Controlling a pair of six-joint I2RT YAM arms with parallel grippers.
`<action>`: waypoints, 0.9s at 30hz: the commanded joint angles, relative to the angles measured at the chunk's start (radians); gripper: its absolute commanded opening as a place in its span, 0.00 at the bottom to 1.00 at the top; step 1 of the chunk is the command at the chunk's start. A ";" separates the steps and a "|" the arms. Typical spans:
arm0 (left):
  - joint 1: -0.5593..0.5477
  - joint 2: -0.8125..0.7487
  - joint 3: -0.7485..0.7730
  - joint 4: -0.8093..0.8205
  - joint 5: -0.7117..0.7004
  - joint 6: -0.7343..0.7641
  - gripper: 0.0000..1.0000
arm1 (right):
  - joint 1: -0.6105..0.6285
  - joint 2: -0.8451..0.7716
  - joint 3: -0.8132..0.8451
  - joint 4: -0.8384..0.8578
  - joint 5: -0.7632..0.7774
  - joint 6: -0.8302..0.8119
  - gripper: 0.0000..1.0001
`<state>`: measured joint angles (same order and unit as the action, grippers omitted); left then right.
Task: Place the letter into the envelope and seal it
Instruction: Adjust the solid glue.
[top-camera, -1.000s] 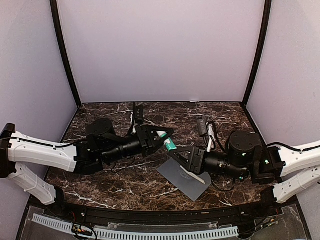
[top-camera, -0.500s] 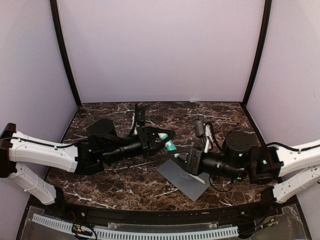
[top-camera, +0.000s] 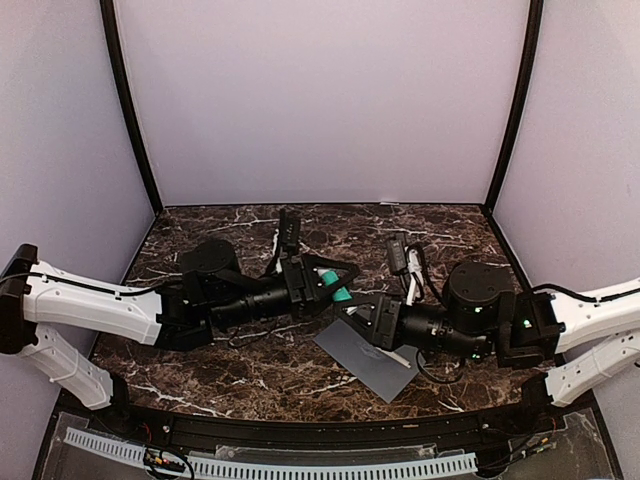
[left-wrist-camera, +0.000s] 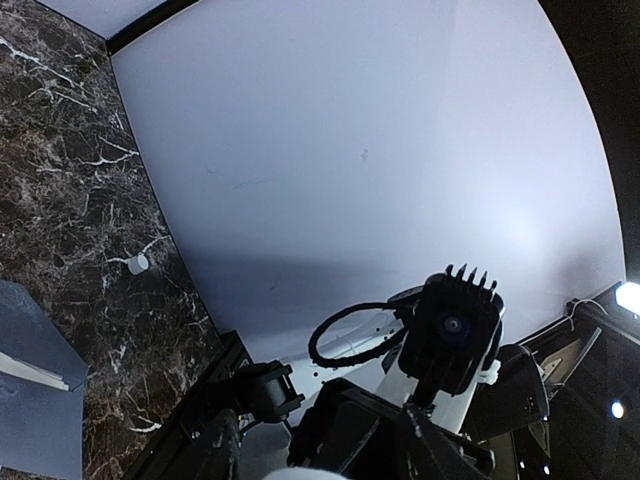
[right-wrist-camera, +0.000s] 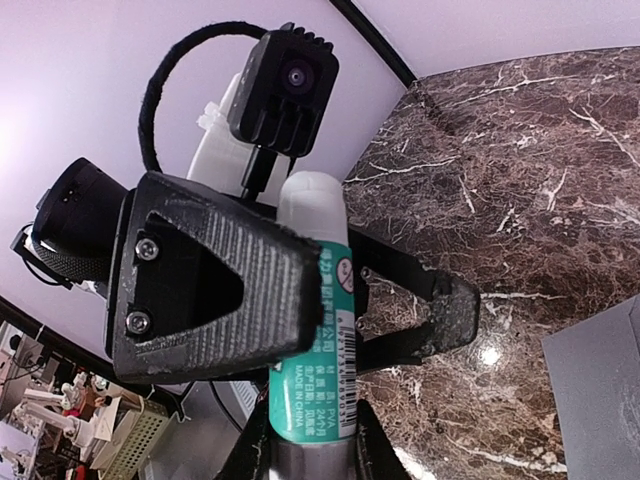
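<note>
Now the left pincer (top-camera: 335, 283), open around the glue stick (right-wrist-camera: 312, 330), has shifted rightward toward the right pincer (top-camera: 362, 322), whose spread I cannot tell.

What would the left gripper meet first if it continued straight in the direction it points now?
Probably the right gripper, which faces it closely. The left gripper is open around a glue stick and points toward the right arm, above the envelope. Depth is unclear.

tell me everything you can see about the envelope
The envelope is a flat slate-grey paper rectangle lying skewed on the dark marble table, near the front edge, below the right gripper. A thin white strip lies across it. The left wrist view shows one grey corner. Whether the gripper touches it cannot be told.
</note>
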<state>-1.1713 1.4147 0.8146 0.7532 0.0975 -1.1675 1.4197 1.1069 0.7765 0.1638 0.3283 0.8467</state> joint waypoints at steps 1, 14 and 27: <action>-0.008 0.005 0.041 0.027 0.025 0.017 0.51 | 0.001 0.022 0.046 0.022 0.012 -0.003 0.00; -0.010 0.016 0.041 0.046 0.023 -0.003 0.40 | 0.003 0.040 0.041 -0.001 0.100 0.045 0.00; -0.010 0.039 0.055 0.066 0.033 -0.016 0.24 | 0.002 0.045 0.032 -0.014 0.112 0.053 0.00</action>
<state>-1.1740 1.4490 0.8341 0.7547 0.1043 -1.1847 1.4208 1.1507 0.8032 0.1585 0.3985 0.8921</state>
